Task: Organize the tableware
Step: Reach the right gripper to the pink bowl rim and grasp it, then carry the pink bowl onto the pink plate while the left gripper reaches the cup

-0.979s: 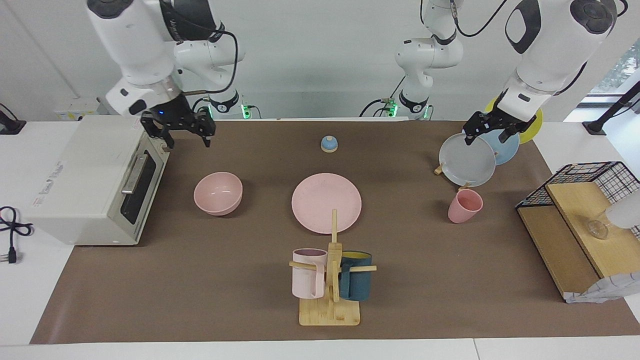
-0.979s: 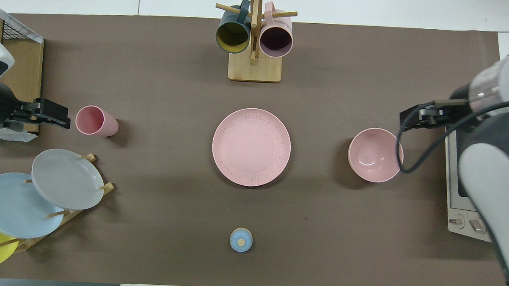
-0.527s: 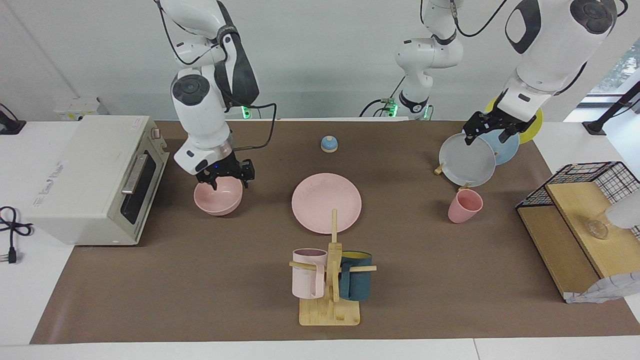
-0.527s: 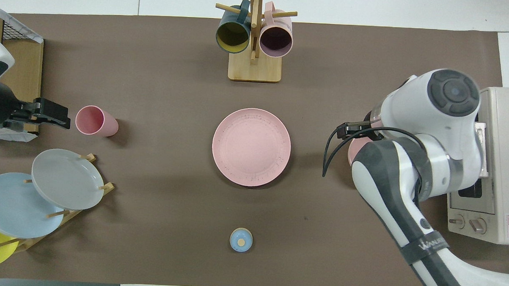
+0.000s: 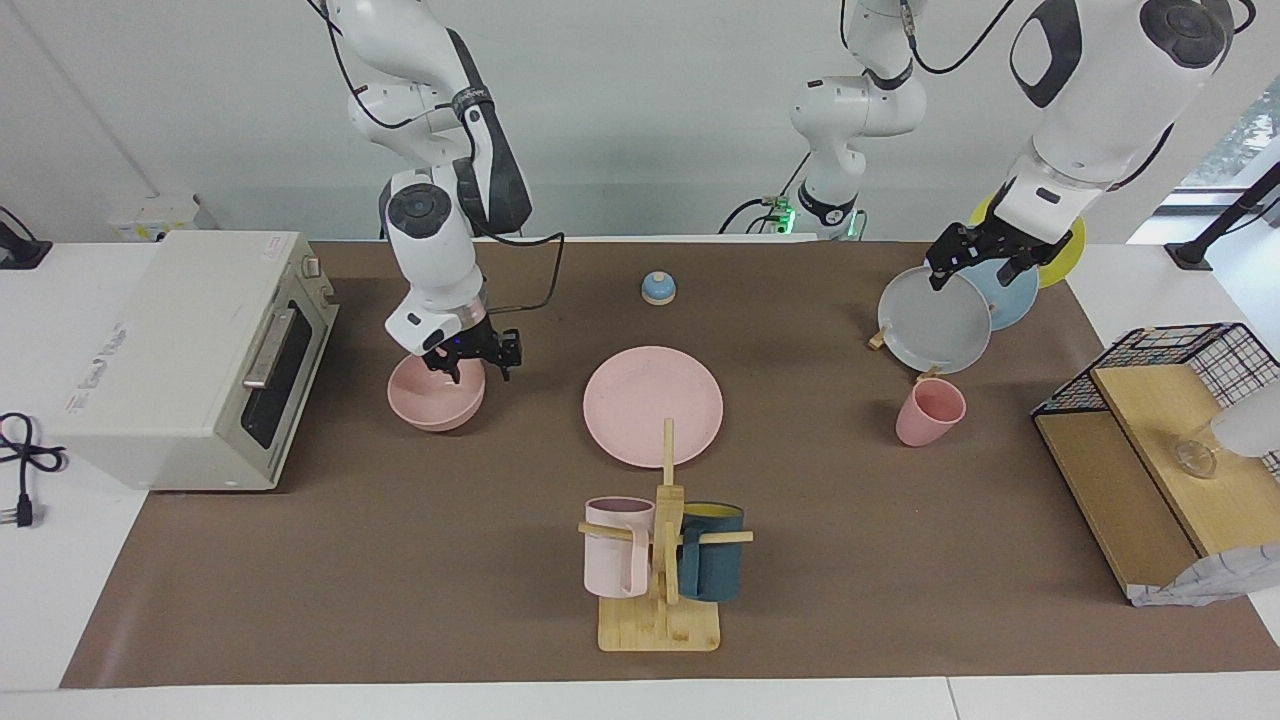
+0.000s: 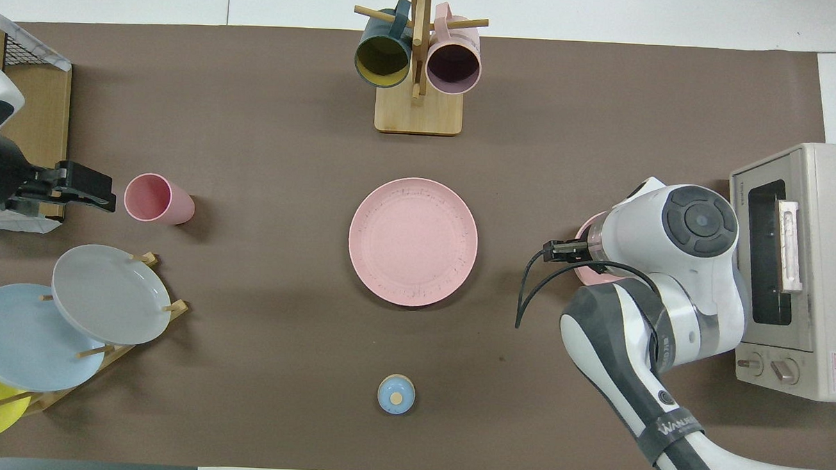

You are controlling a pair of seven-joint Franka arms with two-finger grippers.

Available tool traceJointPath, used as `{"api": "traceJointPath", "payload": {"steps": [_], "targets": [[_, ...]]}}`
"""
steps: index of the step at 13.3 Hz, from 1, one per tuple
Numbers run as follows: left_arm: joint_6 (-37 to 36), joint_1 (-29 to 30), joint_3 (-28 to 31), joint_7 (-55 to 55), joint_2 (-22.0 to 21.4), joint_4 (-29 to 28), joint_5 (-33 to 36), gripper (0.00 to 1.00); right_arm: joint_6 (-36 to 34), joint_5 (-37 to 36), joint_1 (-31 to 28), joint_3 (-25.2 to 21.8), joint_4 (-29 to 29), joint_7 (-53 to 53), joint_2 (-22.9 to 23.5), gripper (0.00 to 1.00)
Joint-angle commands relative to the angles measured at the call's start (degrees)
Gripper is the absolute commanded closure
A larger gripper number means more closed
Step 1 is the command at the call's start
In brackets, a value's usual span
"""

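The pink bowl [image 5: 432, 400] sits on the brown mat beside the toaster oven, and only a sliver of it [image 6: 582, 234] shows under the arm in the overhead view. My right gripper [image 5: 474, 362] is open and low at the bowl's rim on the side toward the pink plate [image 5: 652, 405], one finger inside the bowl and one outside. The plate [image 6: 413, 242] lies flat at the mat's middle. The pink cup [image 5: 928, 412] stands upright toward the left arm's end [image 6: 156, 199]. My left gripper [image 5: 972, 272] [image 6: 89, 187] is open, empty and waits raised beside the cup.
A toaster oven [image 5: 190, 350] stands at the right arm's end. A wooden mug tree [image 5: 660, 560] with pale pink and teal mugs stands farther from the robots than the plate. A rack holds grey [image 5: 935, 325], blue and yellow plates. There is also a blue bell [image 5: 658, 288] and a wire-and-wood shelf [image 5: 1150, 440].
My right arm swung from over the toaster oven down to the bowl, then shifted toward the plate side of its rim. The left arm has not moved.
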Motion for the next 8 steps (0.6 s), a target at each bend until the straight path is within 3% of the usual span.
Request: {"api": "traceJointPath", "payload": {"steps": [1,2,4,6,8], "targets": [[-0.2,-0.3,0.1,0.1,-0.9,-0.3,0.1,0.0,1.8,1.1,0.0,-0.1,-2.8,0.6,-1.3,0.36],[-0.2,-0.4,0.1,0.1,-0.8,-0.3,0.1,0.0,1.9,1.1,0.0,0.0,-2.8,0.6,-1.3,0.42],[-0.2,-0.5,0.1,0.1,-0.8,-0.3,0.1,0.0,1.9,1.1,0.0,-0.1,-2.8,0.0,-1.4,0.67],[-0.2,-0.1,0.1,0.1,-0.8,-0.3,0.1,0.0,1.8,0.6,0.0,-0.1,-3.2,0.0,-1.5,1.0],[-0.1,0.0,0.1,0.3,-0.8,-0.3,0.1,0.0,1.8,0.2,0.0,0.0,-3.3,-0.1,-1.5,1.0]]}}
